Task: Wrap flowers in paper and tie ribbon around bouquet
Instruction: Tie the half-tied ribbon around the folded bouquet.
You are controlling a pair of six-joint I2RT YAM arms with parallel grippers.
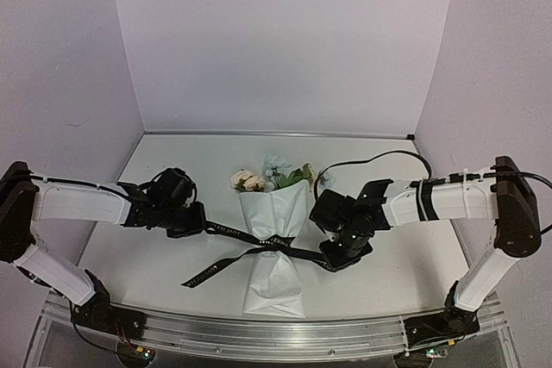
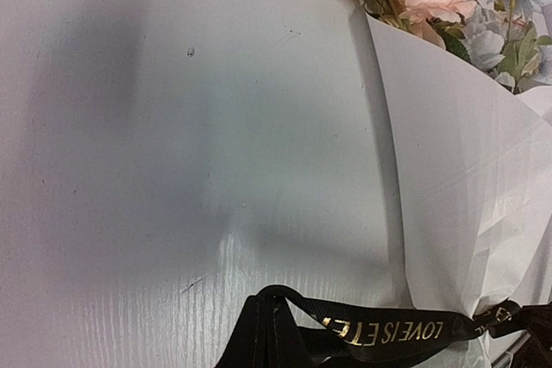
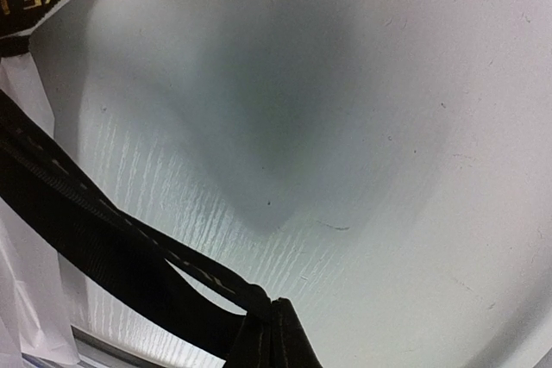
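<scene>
The left gripper [image 1: 197,224] pinches one loop of the ribbon [image 1: 235,235], the right gripper [image 1: 338,256] pinches the other, around the wrapped bouquet [image 1: 278,213]

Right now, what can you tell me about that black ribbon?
The ribbon is a long, narrow black band, fabric by its look, with gold lettering. It crosses the waist of the paper-wrapped bouquet, cinching it. One stretch runs to the left claw, another to the right claw; both are shut on it. A loose tail lies on the table toward the near left.
</scene>
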